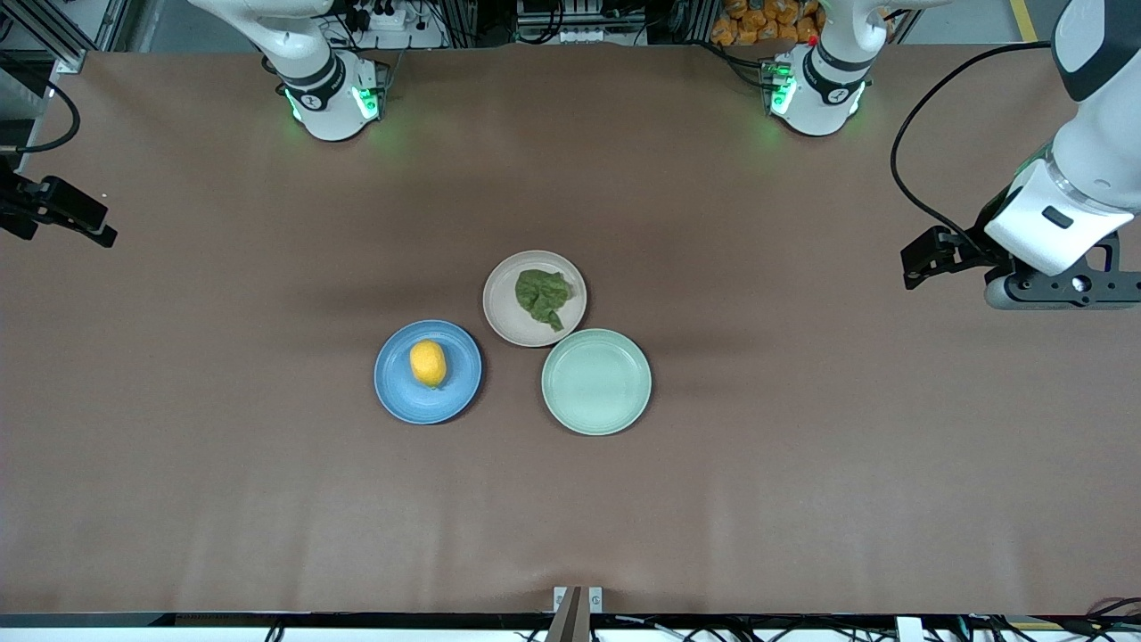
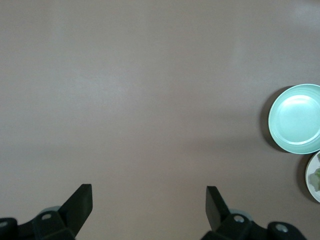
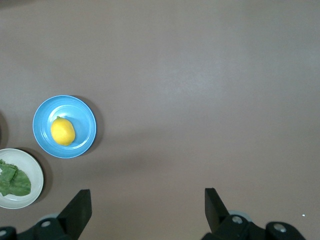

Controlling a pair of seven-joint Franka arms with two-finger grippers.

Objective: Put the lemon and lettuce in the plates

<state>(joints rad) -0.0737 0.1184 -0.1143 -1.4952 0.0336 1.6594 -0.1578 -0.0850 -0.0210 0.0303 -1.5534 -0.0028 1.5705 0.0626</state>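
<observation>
The yellow lemon lies in the blue plate. The dark-green lettuce lies in the beige plate, which sits a little farther from the front camera. Both arms hang over bare table, well away from the plates. My left gripper is open and empty at the left arm's end of the table. My right gripper is open and empty at the right arm's end. The right wrist view shows the lemon in the blue plate and the lettuce.
An empty mint-green plate sits beside the beige one, toward the left arm's end and nearer the front camera than it. It also shows in the left wrist view as the mint-green plate. Brown tabletop surrounds the three plates.
</observation>
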